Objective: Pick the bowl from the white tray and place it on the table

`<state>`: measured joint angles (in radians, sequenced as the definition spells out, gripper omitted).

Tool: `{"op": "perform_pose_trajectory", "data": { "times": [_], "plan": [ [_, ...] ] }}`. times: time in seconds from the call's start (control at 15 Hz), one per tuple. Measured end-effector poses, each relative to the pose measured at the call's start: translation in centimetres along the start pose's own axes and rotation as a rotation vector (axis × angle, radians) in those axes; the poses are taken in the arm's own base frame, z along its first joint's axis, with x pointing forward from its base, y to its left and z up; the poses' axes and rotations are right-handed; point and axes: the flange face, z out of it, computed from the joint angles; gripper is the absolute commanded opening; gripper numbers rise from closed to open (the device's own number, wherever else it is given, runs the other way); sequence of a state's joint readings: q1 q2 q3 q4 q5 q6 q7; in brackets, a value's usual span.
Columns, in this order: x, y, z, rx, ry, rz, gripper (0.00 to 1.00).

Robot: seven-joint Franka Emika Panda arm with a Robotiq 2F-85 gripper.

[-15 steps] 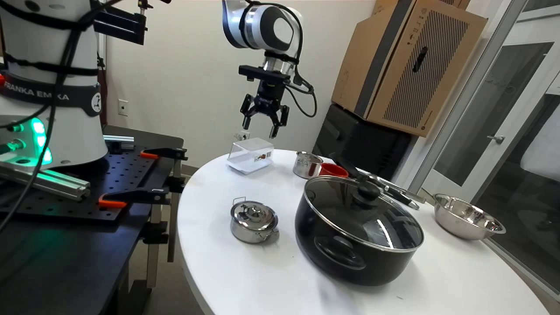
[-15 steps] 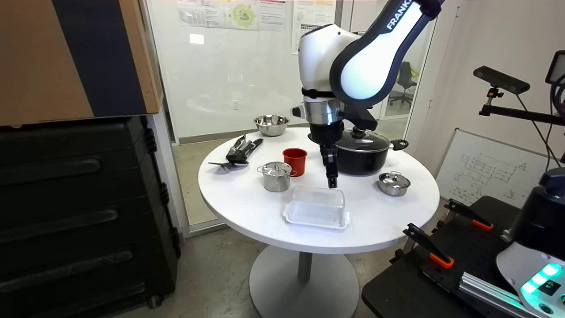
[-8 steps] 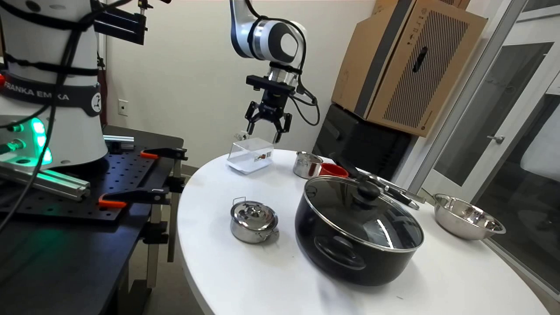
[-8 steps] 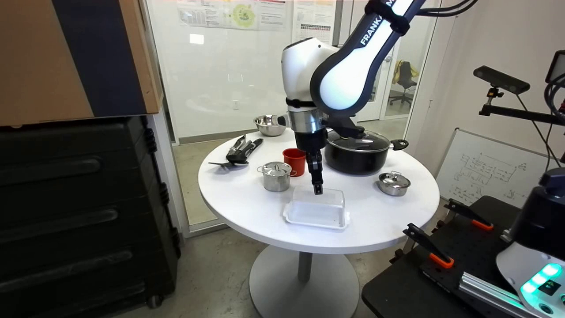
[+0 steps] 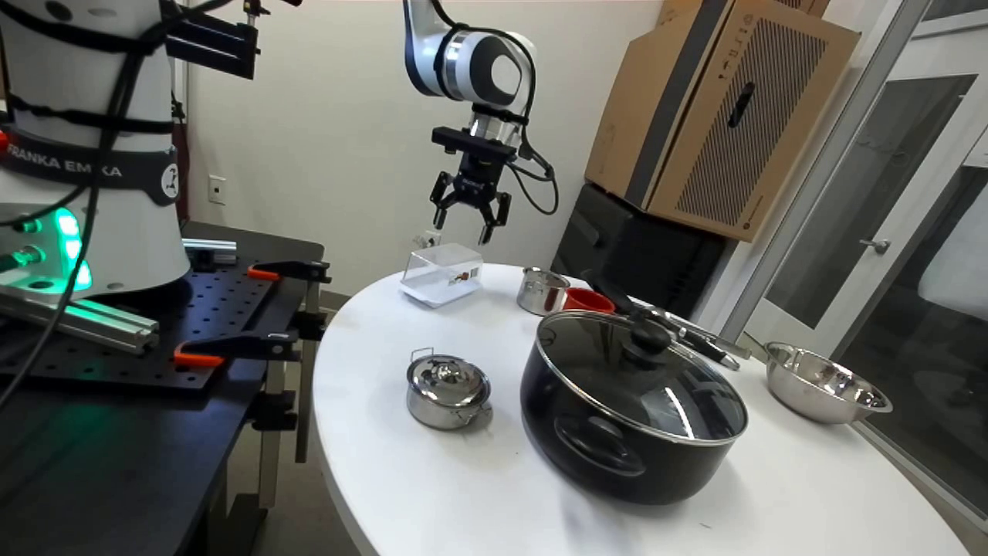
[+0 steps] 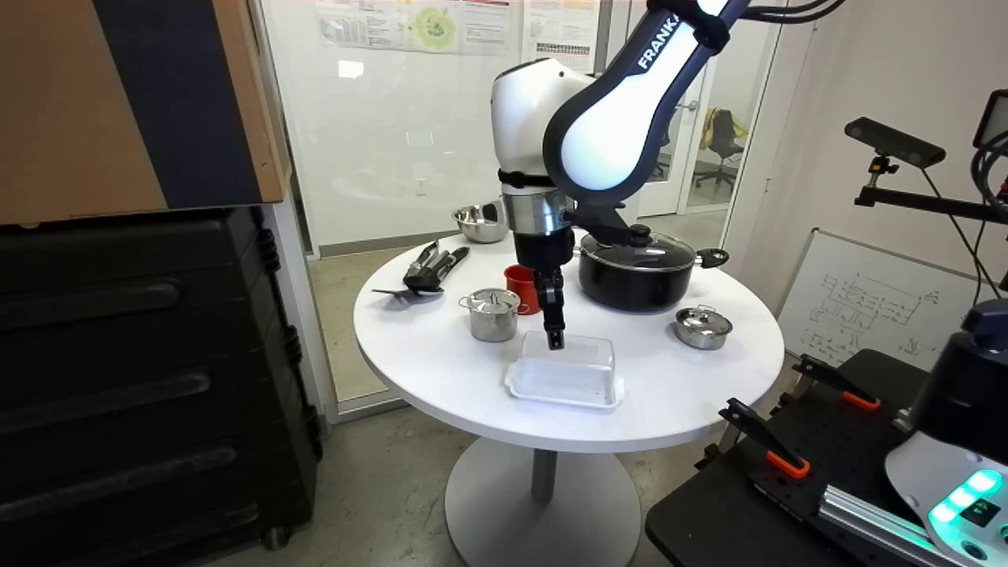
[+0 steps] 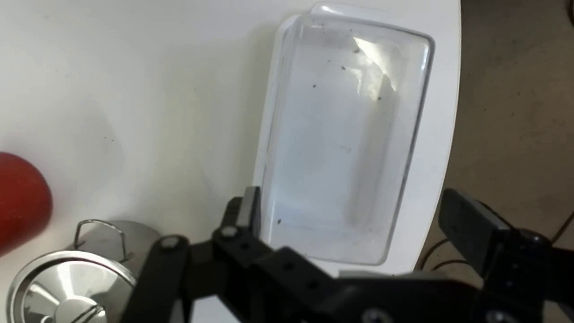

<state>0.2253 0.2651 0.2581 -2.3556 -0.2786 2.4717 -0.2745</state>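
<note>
The bowl, a clear rectangular cover, shows in every view. The white tray lies flat near the edge of the round white table (image 6: pixel 441 362); its rim shows in both exterior views (image 6: pixel 561 403) (image 5: pixel 429 301) and its end tab in the wrist view (image 7: pixel 345 10). The clear rectangular cover (image 7: pixel 341 134) sits on the tray and also shows in both exterior views (image 5: pixel 448 266) (image 6: pixel 571 349). My gripper (image 5: pixel 461 229) is open and empty above the cover, pointing down. In the wrist view, its fingers (image 7: pixel 356 215) straddle the cover's near end, apart from it.
A lidded steel pot (image 6: pixel 493 316) and a red cup (image 6: pixel 526 291) stand close to the tray. The black pot (image 5: pixel 625 455), a small lidded steel pot (image 5: pixel 448 394), the steel bowl (image 5: pixel 822 382) and black utensils (image 6: pixel 429 272) are farther off. The table edge runs beside the tray (image 7: pixel 454 107).
My gripper has come down towards the tray and shifted left in an exterior view, then risen slightly in the last half second. It stays open. The objects on the table have not moved.
</note>
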Motion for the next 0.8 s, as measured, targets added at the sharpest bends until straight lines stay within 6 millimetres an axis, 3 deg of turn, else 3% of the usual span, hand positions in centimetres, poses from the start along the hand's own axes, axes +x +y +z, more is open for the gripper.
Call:
{"op": "perform_pose_trajectory", "data": {
  "times": [0.8],
  "plan": [
    [-0.60, 0.15, 0.60, 0.006, -0.014, 0.059, 1.00]
  ]
}}
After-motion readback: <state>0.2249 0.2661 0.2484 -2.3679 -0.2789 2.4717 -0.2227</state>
